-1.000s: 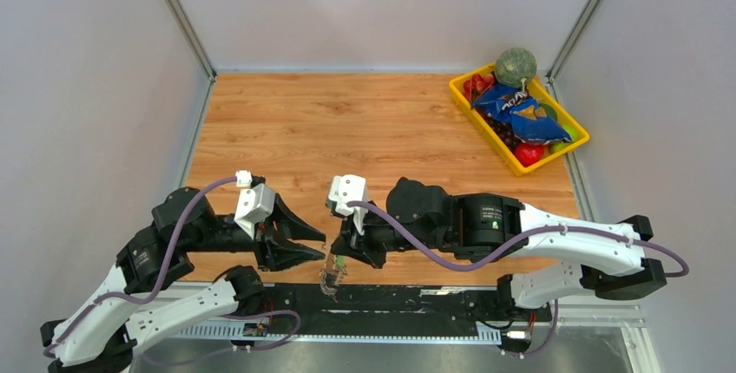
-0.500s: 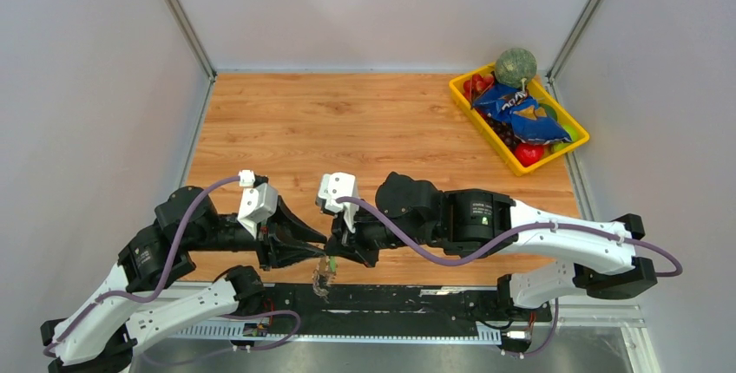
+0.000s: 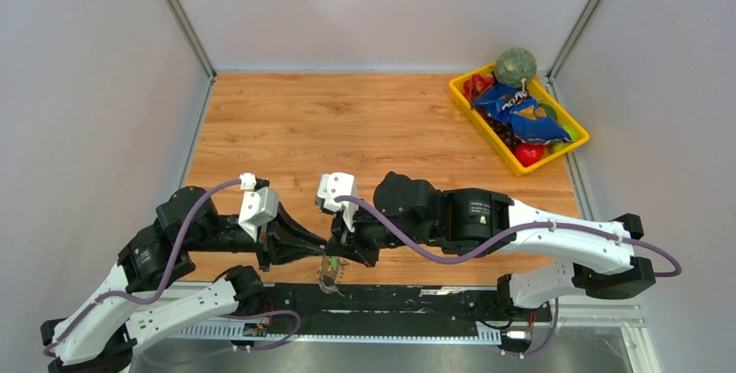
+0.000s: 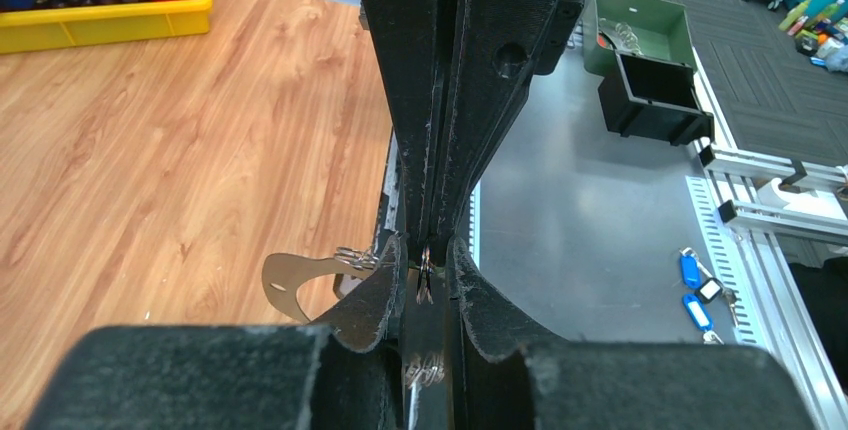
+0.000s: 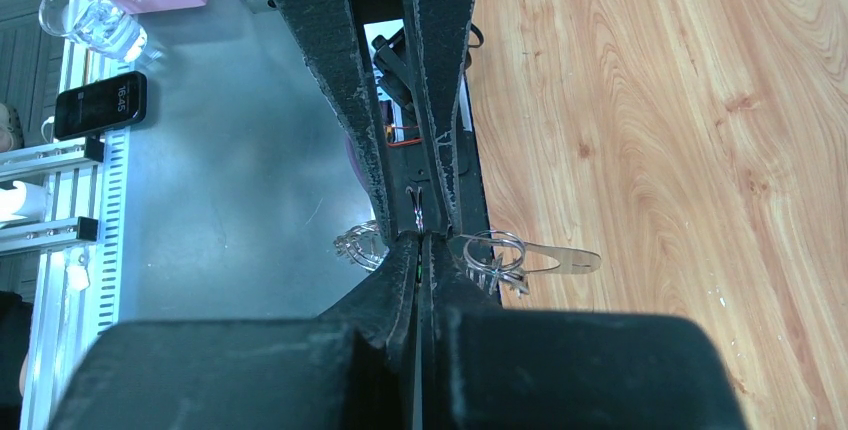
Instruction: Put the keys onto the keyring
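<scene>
My right gripper (image 3: 337, 250) is shut on the keys (image 3: 331, 274). A sliver of the green tag (image 5: 417, 268) shows between its pads, and the silver bunch hangs below over the table's near edge. Small rings with silver keys (image 5: 492, 258) and a flat metal tab (image 5: 565, 261) stick out beside the pads. My left gripper (image 3: 321, 245) meets it tip to tip. Its fingers (image 4: 385, 280) stand narrowly apart around a thin metal ring (image 4: 425, 276) seen edge-on, pinching it. I cannot tell if this ring is the keyring hoop.
A yellow tray (image 3: 473, 104) of fruit and a blue bag stands at the back right corner. The black base rail (image 3: 399, 299) runs under the grippers. Grey walls enclose the wooden table (image 3: 347, 130).
The left gripper's jaws have narrowed from wide open. The right gripper shifted a little left with the keys.
</scene>
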